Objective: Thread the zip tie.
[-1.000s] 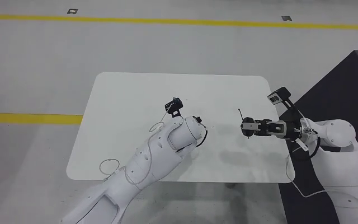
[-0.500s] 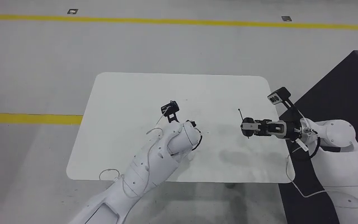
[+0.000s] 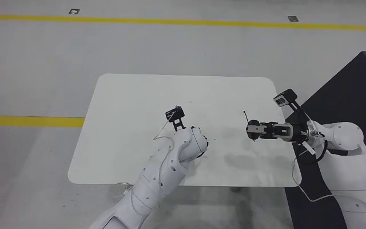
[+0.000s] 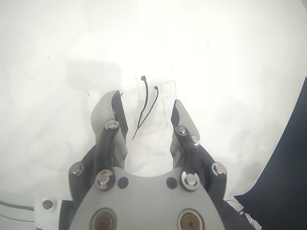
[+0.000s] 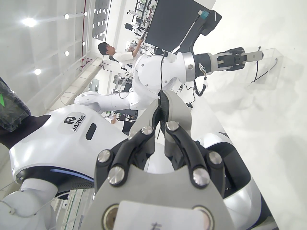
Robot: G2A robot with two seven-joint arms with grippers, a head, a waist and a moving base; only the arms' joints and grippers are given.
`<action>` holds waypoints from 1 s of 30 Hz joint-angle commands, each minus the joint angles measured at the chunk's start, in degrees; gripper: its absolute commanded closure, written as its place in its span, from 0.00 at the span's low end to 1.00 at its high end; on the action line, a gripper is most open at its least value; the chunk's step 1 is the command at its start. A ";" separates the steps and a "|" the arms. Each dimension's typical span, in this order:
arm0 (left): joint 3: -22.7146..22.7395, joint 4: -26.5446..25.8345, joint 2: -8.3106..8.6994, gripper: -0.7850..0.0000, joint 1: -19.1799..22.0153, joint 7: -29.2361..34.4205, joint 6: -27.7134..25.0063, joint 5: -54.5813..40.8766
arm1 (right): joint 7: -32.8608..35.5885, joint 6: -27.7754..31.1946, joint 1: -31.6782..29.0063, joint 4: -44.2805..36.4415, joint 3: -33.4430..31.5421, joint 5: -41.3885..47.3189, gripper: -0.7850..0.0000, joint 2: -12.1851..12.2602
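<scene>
3 zip ties (image 4: 146, 95), white table (image 3: 143, 97), grey floor (image 3: 46, 68).

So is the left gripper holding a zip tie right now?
No, the left gripper is open, its fingers apart above two zip ties in a clear box.

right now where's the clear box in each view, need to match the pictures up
left wrist view: clear box on the white table, seen between the fingers of the open left claw.
right wrist view: far off, at the left claw's tip.
top view: too faint to pick out; likely by the end of the left arm.
shared landmark: the left arm, whose claw is at the box.
</scene>
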State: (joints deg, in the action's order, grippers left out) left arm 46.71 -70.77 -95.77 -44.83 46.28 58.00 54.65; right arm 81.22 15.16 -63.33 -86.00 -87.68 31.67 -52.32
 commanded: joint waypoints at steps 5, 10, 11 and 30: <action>1.01 -0.13 -2.50 0.51 -0.71 0.00 0.00 3.46 | 0.00 0.00 0.00 0.00 0.00 0.00 1.00 0.00; 2.93 2.16 -4.04 0.53 -0.99 0.01 0.00 6.32 | 0.00 0.00 0.00 0.00 0.00 0.00 1.00 0.00; 3.31 2.79 -4.32 0.53 -0.85 0.01 0.00 6.88 | 0.00 0.00 0.00 0.00 0.00 0.00 1.00 0.00; 7.59 12.99 -8.74 0.59 2.34 0.00 0.00 9.61 | 0.00 0.00 0.00 0.00 0.00 0.00 1.00 0.00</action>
State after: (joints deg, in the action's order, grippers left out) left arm 54.05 -58.27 -104.34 -42.63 46.28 58.00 63.92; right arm 81.22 15.16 -63.33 -86.00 -87.68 31.67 -52.32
